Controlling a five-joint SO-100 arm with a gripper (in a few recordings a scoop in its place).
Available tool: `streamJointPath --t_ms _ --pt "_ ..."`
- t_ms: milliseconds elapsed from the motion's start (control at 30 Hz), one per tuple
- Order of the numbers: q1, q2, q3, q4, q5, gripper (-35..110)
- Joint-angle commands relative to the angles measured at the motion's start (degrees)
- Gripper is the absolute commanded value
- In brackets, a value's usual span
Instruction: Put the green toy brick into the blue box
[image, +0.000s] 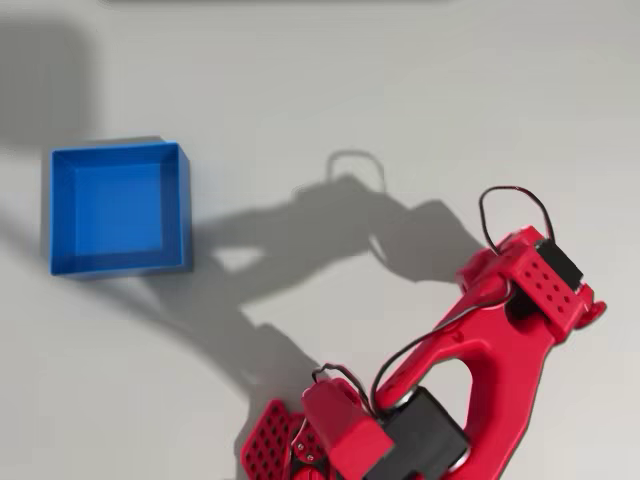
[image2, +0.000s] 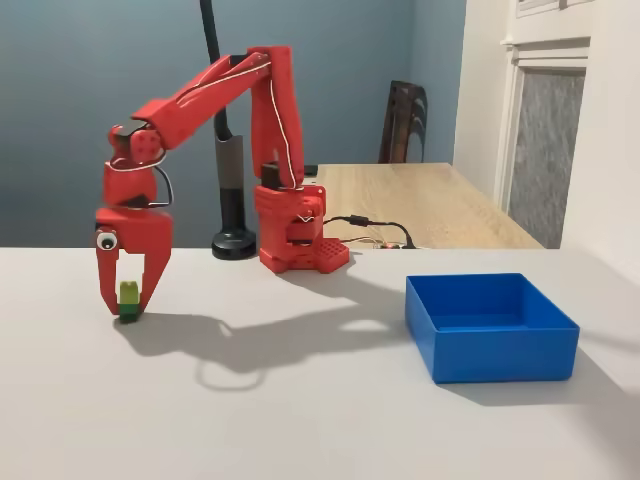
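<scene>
In the fixed view the green toy brick (image2: 129, 300) stands on the white table at the left, lime on top and darker at its base. My red gripper (image2: 127, 308) points straight down over it, one finger on each side, and it is closed on the brick with its tips just above the table. The blue box (image2: 490, 345) sits empty far to the right in that view, and at the left (image: 118, 262) in the overhead view. There my red arm (image: 500, 330) covers the brick.
The arm's red base (image2: 298, 240) stands at the back of the table beside a black lamp stand (image2: 234, 240). A wooden table (image2: 420, 200) and a chair lie behind. Bare white tabletop (image2: 300, 400) stretches between the gripper and the box.
</scene>
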Motion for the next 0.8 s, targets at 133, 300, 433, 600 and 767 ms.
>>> streamJointPath --t_ms 133,300,433,600,767 --pt "-12.6 2.5 -10.3 12.5 -0.1 0" --pt "-22.9 2.5 -15.4 15.8 -1.8 0" --pt "-31.2 4.7 -17.1 16.1 -4.6 0" --pt "-43.6 10.3 -15.4 16.1 -7.9 0" --pt "-54.6 13.4 -12.7 16.1 -9.3 0"
